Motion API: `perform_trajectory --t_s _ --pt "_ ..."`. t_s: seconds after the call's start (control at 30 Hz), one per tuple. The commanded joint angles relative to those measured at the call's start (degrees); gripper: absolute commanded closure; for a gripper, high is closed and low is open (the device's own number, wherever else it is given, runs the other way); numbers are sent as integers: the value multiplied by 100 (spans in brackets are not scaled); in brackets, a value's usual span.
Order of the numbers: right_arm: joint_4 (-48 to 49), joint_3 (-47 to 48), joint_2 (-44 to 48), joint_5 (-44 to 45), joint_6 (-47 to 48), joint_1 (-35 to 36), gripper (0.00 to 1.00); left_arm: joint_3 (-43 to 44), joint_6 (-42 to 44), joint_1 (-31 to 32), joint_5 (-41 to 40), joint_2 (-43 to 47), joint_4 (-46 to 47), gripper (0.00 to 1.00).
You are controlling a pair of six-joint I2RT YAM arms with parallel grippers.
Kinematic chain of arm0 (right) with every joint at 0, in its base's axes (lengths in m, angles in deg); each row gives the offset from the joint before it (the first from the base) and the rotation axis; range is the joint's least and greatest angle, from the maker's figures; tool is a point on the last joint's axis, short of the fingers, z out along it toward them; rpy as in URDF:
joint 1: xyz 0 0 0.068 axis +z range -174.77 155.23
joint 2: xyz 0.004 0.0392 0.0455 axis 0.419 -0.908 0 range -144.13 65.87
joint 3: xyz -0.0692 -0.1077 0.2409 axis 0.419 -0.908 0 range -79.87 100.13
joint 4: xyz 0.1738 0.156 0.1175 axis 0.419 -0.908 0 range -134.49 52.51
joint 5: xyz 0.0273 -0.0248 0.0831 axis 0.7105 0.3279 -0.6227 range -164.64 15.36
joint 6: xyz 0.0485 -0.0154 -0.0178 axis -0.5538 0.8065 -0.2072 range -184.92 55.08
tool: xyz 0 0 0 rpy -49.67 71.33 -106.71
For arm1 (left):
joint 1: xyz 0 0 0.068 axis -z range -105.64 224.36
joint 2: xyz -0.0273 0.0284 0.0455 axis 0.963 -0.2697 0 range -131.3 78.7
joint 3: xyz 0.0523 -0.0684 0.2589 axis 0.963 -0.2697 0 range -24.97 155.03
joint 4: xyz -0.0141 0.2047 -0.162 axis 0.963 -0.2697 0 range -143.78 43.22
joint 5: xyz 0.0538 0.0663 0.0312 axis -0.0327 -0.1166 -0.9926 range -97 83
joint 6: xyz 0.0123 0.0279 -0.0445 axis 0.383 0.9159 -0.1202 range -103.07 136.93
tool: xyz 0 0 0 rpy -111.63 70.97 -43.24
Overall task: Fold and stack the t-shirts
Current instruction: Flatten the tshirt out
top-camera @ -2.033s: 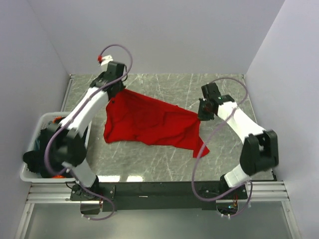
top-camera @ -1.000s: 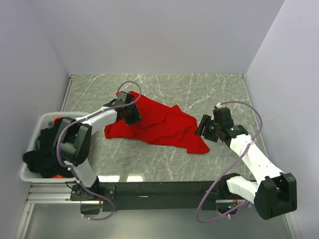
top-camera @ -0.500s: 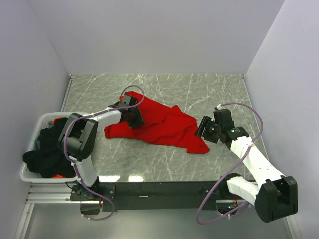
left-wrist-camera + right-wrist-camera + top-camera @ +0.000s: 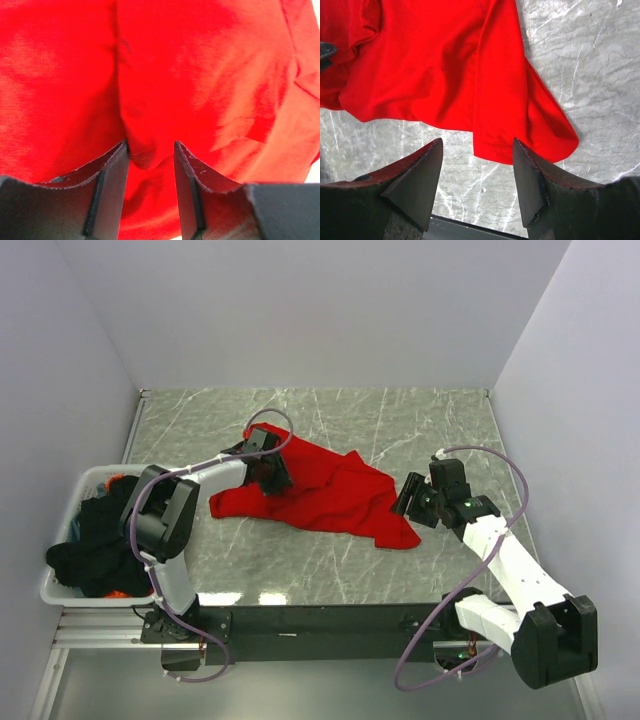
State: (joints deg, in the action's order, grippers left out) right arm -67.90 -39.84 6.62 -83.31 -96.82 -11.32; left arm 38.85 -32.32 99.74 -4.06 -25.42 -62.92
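The red t-shirt (image 4: 330,495) lies rumpled on the marble table (image 4: 420,420), spread from centre-left to centre-right. My left gripper (image 4: 274,472) rests low on its left part. In the left wrist view the left gripper (image 4: 150,146) is open, with a small ridge of the red t-shirt (image 4: 200,75) bulging between its fingers. My right gripper (image 4: 408,498) hovers open just off the shirt's right corner. In the right wrist view the hem of the red t-shirt (image 4: 445,65) lies just beyond the right gripper (image 4: 477,142), with bare marble between the fingers. Black t-shirts (image 4: 95,540) are heaped in the basket.
A white slotted basket (image 4: 62,590) stands at the table's left edge beside the left arm's base, with a bit of orange cloth (image 4: 118,479) at its far rim. Walls close the table at the back and on both sides. A black rail (image 4: 320,620) runs along the near edge.
Two seconds ago the red shirt hung stretched between both raised grippers; now it lies on the table. The right gripper has let go and drawn back. Almost nothing has moved in the last half second.
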Motion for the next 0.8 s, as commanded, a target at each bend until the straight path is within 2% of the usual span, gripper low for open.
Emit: perform_trajectory --t_s 0.0,0.2,0.4,0.77 --pt "115 -48 176 49 43 -36 36 263 -40 124 -56 163 24 55" --pt "150 -92 115 5 52 -27 36 211 -76 142 -136 296 59 56" --pt "159 -109 115 5 35 -27 36 97 -347 142 -276 286 67 64" --pt "194 -154 106 5 26 -27 36 -510 -822 133 -627 787 954 59"
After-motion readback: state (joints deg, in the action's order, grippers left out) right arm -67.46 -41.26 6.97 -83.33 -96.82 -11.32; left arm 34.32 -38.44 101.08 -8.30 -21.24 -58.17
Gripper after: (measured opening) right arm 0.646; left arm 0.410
